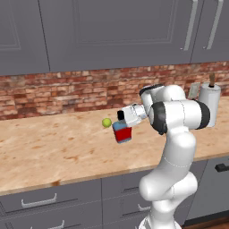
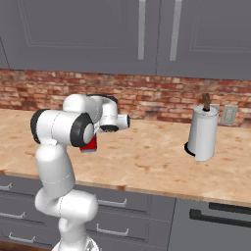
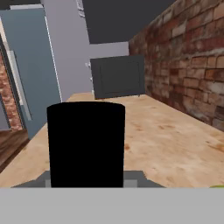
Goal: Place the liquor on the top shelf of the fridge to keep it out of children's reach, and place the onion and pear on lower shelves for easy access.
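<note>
My pincer (image 1: 121, 120) is shut tight on the liquor (image 1: 122, 133) — I hold it by its black cap, up off the bench (image 1: 53, 147). The pear (image 1: 106, 122) sits just past it, nearer the back edge. The fridge (image 3: 30, 70) stands far off — beyond the bench's end.

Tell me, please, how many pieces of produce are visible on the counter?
1: the pear lies on the counter just left of the held liquor. The arm may hide another.
</note>
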